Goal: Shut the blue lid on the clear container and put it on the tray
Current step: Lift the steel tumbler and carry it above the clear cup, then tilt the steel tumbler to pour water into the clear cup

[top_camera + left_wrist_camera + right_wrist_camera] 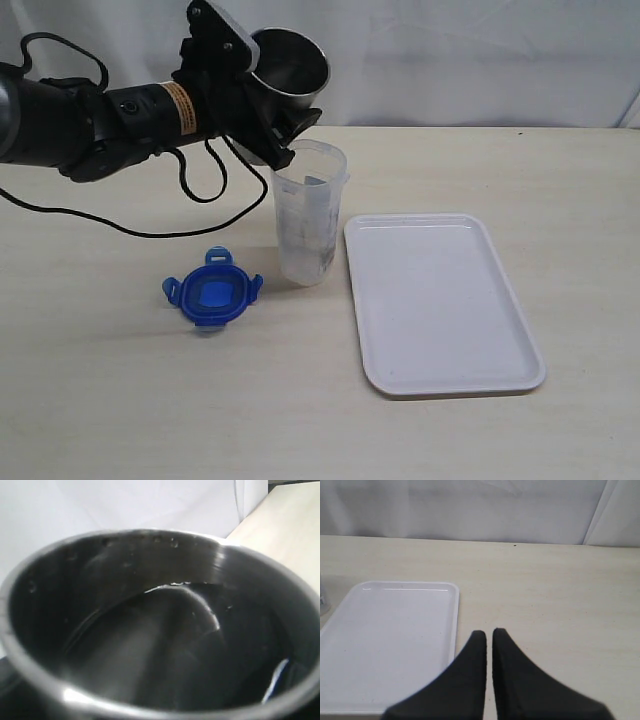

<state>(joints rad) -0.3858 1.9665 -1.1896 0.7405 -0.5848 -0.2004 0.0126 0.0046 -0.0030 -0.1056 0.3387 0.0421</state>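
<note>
**Blue lid off, container open beside the tray**

Blue and flat on the desk (120, 400), the blue lid (212, 290) lies with its four flaps splayed outward. It is below the left hand (262, 85), closer to the camera, and touches nothing else. The clear container (308, 215) stands upright with its mouth uncovered, almost directly under that hand and near the lid but apart from it. On the container's far side from the left arm lies the tray (440, 300), flat on the desk and bare. Its long edge runs just beside the container's base.

The left hand is clamped on a steel tumbler (290, 65), one finger above it and one below. The tumbler is held in the air and tilted, with its open mouth turned toward the camera, just above the container's rim. The lower finger ends close to that rim, and I cannot tell whether it touches. From the left wrist, the tumbler's dark inside (150, 630) fills nearly the whole view.

The right hand (489, 645) has its two black fingers pressed together, holding nothing. It is over bare desk, with the tray (395, 630) just beside its tips.
</note>
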